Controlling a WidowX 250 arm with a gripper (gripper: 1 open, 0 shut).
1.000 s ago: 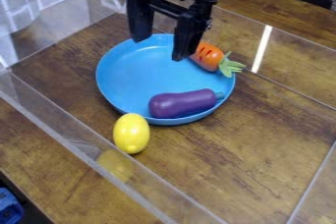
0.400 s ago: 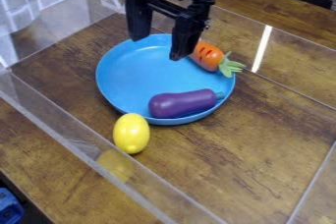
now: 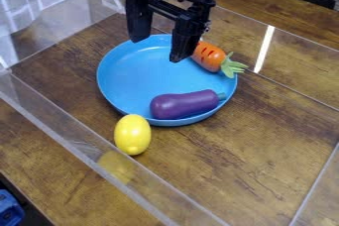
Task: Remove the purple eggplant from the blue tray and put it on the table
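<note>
Hand (image 3: 166,34) wide apart: we center over the eggplant (image 3: 184,104), straddle its narrow width, then lower before closing.

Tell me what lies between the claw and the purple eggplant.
In the camera view, only bare floor of the blue tray shows between the claw and the purple eggplant.

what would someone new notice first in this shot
The bright blue tray near the middle would probably catch the eye first, with a glossy purple eggplant and an orange carrot in it. Above its far side hangs the black open claw, and a yellow lemon sits just outside the near rim.
</note>
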